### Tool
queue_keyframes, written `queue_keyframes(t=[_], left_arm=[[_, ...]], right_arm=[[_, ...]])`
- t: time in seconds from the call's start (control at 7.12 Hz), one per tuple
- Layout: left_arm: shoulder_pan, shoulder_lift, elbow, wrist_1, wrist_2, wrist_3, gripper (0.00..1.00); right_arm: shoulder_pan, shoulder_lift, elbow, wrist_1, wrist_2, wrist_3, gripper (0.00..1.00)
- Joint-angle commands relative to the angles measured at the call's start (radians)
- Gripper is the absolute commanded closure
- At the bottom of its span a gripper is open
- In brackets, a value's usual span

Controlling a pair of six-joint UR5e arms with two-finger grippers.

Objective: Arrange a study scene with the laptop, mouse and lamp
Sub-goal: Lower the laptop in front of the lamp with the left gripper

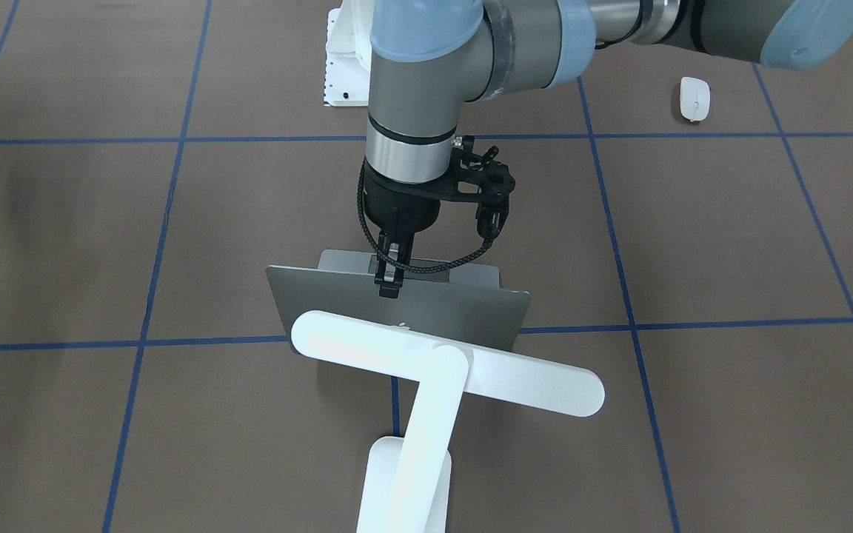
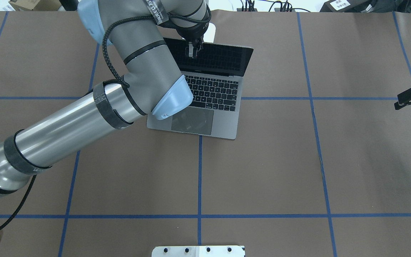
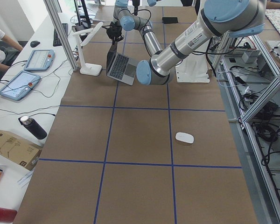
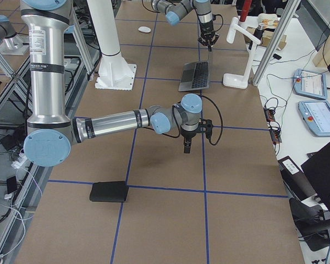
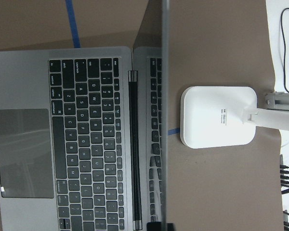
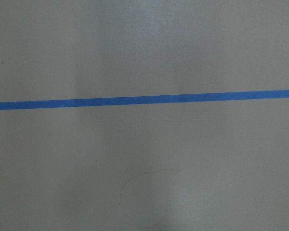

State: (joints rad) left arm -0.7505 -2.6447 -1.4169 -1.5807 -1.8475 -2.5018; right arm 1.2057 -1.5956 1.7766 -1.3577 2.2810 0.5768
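Laptop [image 1: 471,311] lid upright, top edge clenched in the left hand [image 1: 389,285]; mouse [image 1: 694,98] lies well apart at 2 o'clock in the front view, nearest the left arm.

LEFT: left arm [image 2: 66,121] extended forward, wrist vertical | left gripper [image 1: 389,285] pointing down, fingers pinched on laptop [image 1: 471,311] lid edge | RIGHT: right arm [image 4: 115,122] low, elbow bent | right gripper [image 4: 187,147] pointing down, finger gap unreadable

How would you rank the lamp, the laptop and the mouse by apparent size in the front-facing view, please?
1. lamp, though it stands nearest the camera, which flatters it.
2. laptop, partly hidden behind the lamp.
3. mouse, clearly the smallest.
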Motion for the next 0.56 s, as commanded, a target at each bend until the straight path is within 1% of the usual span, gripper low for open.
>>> queue_keyframes(t=[0.0, 0.14, 0.42], left_arm=[[-0.007, -0.006, 0.041, -0.009, 0.039, -0.014, 1.0], [-0.009, -0.006, 0.061, -0.034, 0.04, -0.018, 1.0], [-0.015, -0.006, 0.067, -0.044, 0.042, -0.081, 1.0]], right_arm=[[0.0, -0.001, -0.002, 0.0, 0.0, 0.0, 0.01], [0.0, -0.003, -0.002, 0.0, 0.0, 0.0, 0.01], [0.0, -0.003, -0.003, 0.0, 0.0, 0.0, 0.01]])
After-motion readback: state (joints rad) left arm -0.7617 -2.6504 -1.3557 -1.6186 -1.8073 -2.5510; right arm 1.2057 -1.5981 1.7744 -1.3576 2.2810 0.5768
